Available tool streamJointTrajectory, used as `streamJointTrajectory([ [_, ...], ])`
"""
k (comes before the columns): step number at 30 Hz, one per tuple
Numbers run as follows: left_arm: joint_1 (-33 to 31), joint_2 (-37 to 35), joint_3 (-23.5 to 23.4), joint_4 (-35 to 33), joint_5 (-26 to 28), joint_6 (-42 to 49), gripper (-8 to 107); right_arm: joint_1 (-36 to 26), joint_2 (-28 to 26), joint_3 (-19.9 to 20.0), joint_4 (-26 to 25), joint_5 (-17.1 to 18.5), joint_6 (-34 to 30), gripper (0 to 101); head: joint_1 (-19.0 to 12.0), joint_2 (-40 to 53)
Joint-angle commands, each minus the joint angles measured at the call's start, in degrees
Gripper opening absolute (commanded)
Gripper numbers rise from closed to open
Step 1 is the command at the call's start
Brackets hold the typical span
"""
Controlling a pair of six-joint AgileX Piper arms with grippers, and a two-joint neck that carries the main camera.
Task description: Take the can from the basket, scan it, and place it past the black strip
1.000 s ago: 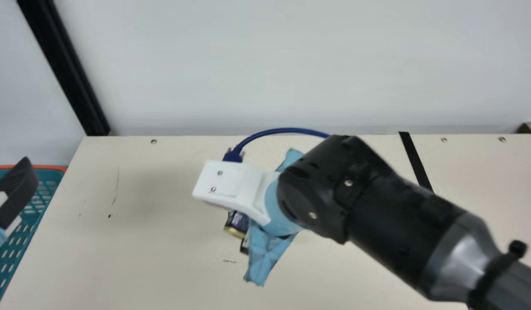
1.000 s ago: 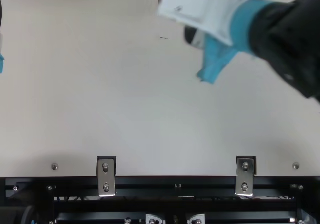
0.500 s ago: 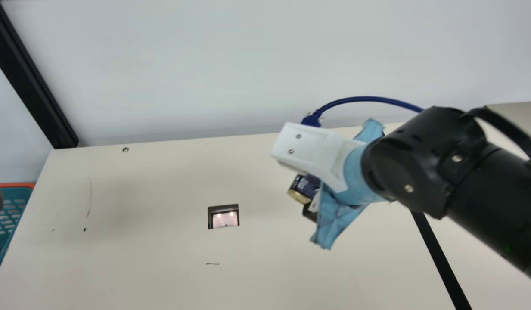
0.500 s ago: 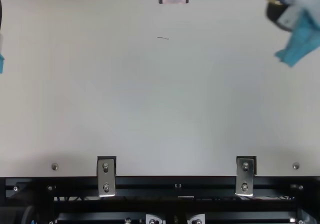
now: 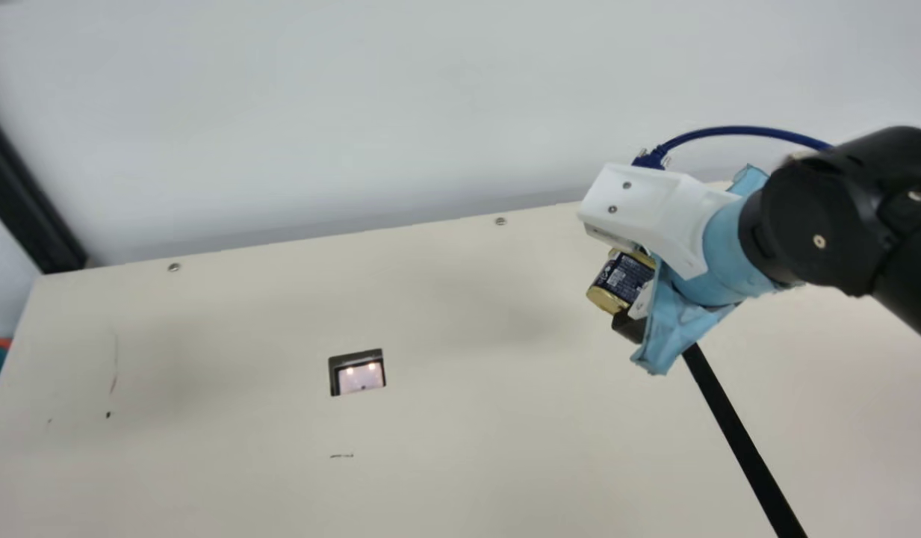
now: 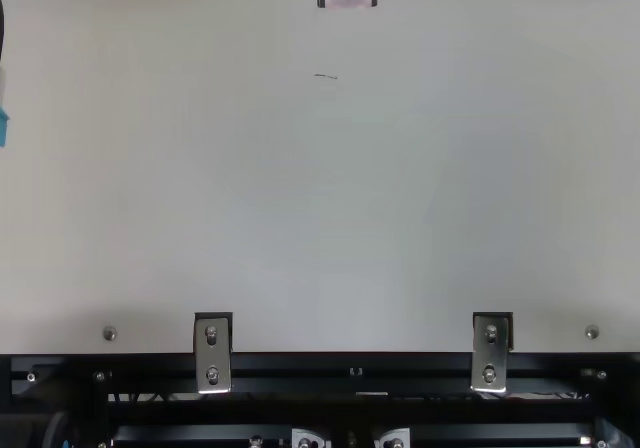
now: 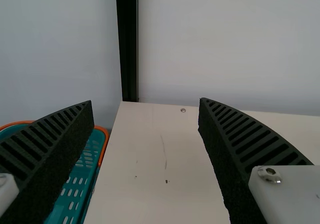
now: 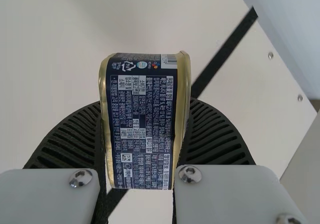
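- The can is pinched between the right gripper's ribbed fingers, held above the cream table near the black strip.
- The left gripper is spread, with nothing held.
- Placing seems in hand; the can must be carried past the strip, lowered, then released.
- Its rounded metal body is gold-rimmed, dark-blue printed.

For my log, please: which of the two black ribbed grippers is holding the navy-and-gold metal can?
The right gripper: it is shut on the can, while the left gripper stands open with nothing in it.
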Motion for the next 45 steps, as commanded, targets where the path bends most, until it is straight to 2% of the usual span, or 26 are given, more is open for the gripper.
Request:
streamJointTrajectory([
  [1, 0.0, 0.0, 0.0, 0.0, 0.0, 0.0, 90, -3.3, 0.0, 0.2, 0.5, -0.3, -1.6, 0, -0.3, -2.3],
  [11, 0.0, 0.0, 0.0, 0.0, 0.0, 0.0, 90, -11.8, 0.7, 0.4, 3.6, -1.2, -7.5, 0, -0.1, -9.7],
  [20, 0.0, 0.0, 0.0, 0.0, 0.0, 0.0, 90, -17.7, 2.5, 0.0, 5.5, -2.5, -11.9, 0, -0.1, -9.7],
  [34, 0.0, 0.0, 0.0, 0.0, 0.0, 0.0, 90, -24.4, 8.9, -2.7, 6.8, -3.4, -16.6, 0, -0.1, -9.7],
  [45, 0.0, 0.0, 0.0, 0.0, 0.0, 0.0, 90, -27.3, 14.2, -1.0, 7.4, -6.9, -17.2, 0, -0.1, -9.7],
])
